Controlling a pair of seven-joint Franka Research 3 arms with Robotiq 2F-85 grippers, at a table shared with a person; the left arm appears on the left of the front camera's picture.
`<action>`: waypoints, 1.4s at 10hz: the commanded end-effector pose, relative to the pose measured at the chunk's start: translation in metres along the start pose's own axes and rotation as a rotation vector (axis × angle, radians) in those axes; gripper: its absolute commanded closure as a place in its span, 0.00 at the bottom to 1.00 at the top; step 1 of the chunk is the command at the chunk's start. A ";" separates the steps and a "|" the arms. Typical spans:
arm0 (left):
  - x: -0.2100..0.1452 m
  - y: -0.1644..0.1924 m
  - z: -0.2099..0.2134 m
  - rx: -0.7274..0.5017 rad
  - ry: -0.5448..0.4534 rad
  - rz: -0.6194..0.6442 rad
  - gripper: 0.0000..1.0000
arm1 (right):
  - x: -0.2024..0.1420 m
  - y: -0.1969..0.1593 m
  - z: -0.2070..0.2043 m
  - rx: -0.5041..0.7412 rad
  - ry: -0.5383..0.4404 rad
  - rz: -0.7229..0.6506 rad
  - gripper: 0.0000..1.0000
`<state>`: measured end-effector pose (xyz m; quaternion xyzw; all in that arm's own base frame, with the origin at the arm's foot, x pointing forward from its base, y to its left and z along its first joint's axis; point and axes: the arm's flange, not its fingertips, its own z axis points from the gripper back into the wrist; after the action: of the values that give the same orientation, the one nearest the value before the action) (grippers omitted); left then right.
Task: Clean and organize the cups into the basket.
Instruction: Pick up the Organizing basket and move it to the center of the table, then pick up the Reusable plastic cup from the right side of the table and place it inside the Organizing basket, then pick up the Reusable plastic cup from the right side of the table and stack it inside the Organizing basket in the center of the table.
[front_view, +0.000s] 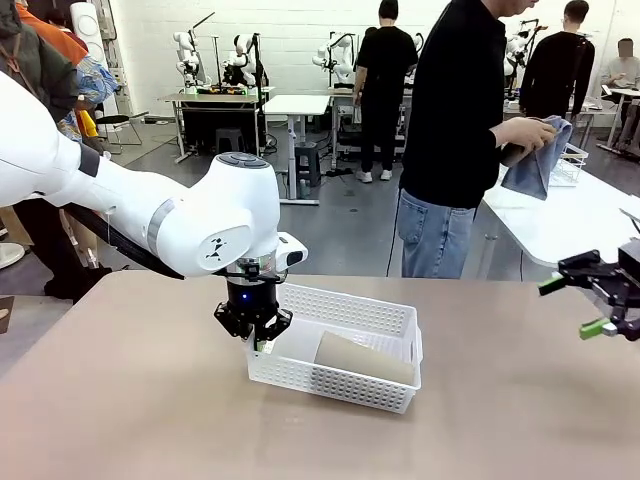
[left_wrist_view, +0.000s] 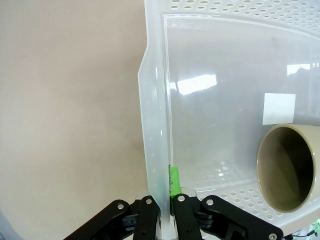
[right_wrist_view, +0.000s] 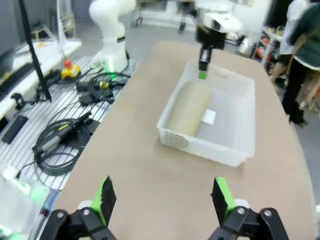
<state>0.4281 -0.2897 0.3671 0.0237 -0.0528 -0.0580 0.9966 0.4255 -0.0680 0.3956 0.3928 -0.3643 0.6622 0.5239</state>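
Tan cup (front_view: 365, 357), one, in one basket (front_view: 345, 300); left tool (front_view: 262, 343) clamps its wall, right tool (front_view: 572, 306) gapes.

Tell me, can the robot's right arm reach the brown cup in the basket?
Probably yes. The right gripper is open, the brown cup lies uncovered in the basket, and the left gripper pinches the opposite end wall.

Left tool (left_wrist_view: 166, 192) clamped on basket (left_wrist_view: 152, 125) wall; tan cup (left_wrist_view: 289, 170) inside

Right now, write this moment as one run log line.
left gripper: shut on basket wall | right gripper: open, above table | tan cup: lying in basket | person: holding blue cloth
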 end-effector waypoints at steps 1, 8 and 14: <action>-0.003 0.001 0.001 -0.005 -0.009 -0.008 1.00 | -0.033 0.010 0.008 -0.095 -0.100 -0.064 0.00; -0.003 0.001 0.001 -0.005 -0.009 -0.008 1.00 | -0.062 0.032 0.025 -0.123 -0.097 -0.143 0.00; -0.003 0.001 0.001 -0.005 -0.009 -0.008 1.00 | -0.062 0.032 0.025 -0.123 -0.097 -0.143 0.00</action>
<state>0.4279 -0.2897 0.3669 0.0239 -0.0527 -0.0581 0.9966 0.4049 -0.1223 0.3471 0.4159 -0.4006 0.5777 0.5768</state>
